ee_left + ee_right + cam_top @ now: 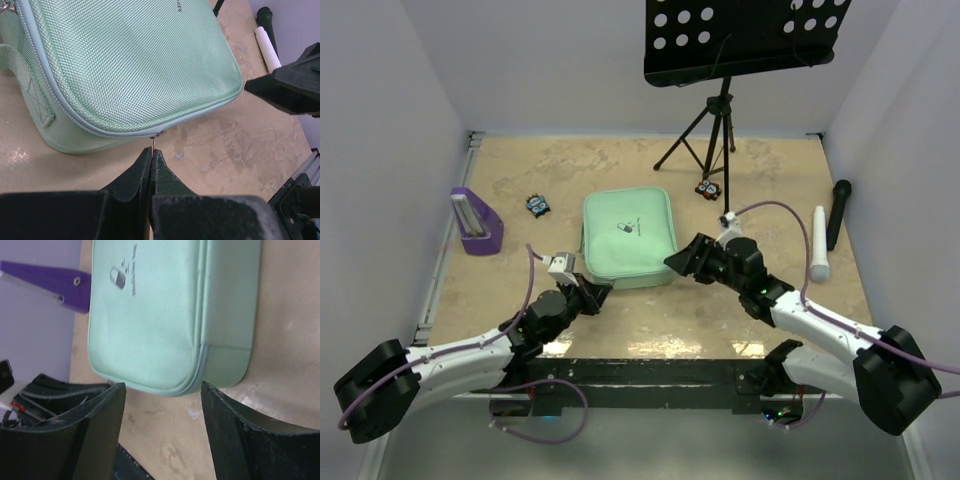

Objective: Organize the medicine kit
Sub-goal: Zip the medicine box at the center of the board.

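Note:
The mint-green medicine kit (628, 238) lies closed mid-table, its pill logo facing up. My left gripper (600, 292) sits at the kit's near-left corner. In the left wrist view the left gripper (152, 150) is shut on the thin metal zipper pull (156, 139), which hangs from the kit's (130, 65) zipper seam. My right gripper (676, 262) is at the kit's near-right corner. In the right wrist view it (162, 390) stands open just short of the rounded corner of the kit (155, 320), and nothing is between its fingers.
A purple stand (475, 222) is at the left. A black music stand (720, 130) stands on its tripod at the back. A white tube (819, 243) and a black microphone (837, 213) lie at the right. Two small dark items (538, 205) (708, 188) lie to the left and right of the kit.

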Motion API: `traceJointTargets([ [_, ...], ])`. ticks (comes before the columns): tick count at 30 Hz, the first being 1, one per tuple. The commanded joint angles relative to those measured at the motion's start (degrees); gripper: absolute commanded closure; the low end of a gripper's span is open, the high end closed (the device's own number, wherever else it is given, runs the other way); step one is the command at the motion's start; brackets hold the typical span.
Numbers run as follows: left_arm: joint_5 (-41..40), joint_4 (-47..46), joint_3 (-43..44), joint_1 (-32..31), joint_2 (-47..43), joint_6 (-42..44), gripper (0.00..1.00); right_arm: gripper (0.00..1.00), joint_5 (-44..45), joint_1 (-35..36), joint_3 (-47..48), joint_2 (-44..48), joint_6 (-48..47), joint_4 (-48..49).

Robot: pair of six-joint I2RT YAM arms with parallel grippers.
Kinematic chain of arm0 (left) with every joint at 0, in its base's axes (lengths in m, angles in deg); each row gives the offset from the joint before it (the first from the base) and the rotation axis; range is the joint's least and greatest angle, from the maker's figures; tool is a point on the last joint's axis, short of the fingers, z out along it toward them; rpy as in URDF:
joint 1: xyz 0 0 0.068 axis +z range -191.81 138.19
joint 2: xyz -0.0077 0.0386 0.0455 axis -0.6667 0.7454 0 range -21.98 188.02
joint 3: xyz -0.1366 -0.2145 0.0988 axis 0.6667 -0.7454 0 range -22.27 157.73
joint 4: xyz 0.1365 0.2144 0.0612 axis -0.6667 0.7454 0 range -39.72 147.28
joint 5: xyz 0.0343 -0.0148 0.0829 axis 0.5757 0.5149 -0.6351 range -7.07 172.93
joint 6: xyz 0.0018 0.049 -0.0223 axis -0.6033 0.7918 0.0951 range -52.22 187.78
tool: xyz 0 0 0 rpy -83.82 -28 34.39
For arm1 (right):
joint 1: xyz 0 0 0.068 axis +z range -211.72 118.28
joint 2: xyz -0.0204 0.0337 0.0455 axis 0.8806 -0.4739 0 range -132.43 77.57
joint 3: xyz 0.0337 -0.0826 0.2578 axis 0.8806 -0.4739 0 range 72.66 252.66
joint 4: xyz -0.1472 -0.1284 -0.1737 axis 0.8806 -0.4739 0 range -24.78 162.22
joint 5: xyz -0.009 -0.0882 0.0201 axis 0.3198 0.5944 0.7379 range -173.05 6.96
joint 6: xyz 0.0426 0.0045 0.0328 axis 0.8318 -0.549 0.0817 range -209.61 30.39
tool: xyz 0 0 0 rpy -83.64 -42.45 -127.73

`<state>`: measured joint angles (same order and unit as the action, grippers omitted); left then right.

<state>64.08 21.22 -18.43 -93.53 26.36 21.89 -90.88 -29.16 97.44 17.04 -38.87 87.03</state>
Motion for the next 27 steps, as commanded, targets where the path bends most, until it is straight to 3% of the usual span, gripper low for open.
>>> traceJointTargets([
  [1,-1.1,-1.17,-0.06,0.48,3.08,1.07,1.0,0.33,-1.83,5.31,-1.31,-0.72,6.99,3.55],
  [19,1.45,-5.22,-0.76,-1.18,3.08,1.5,1.0,0.37,3.7,6.91,-2.72,-13.02,22.21,16.48],
  [23,1.54,-5.4,-1.11,-1.19,2.99,1.59,1.0,0.54,3.7,6.91,-2.1,-15.66,22.3,17.79],
  [27,1.71,-5.31,-1.55,-1.19,2.38,1.77,1.0,0.82,3.18,6.91,-1.57,-17.16,21.07,17.54],
])
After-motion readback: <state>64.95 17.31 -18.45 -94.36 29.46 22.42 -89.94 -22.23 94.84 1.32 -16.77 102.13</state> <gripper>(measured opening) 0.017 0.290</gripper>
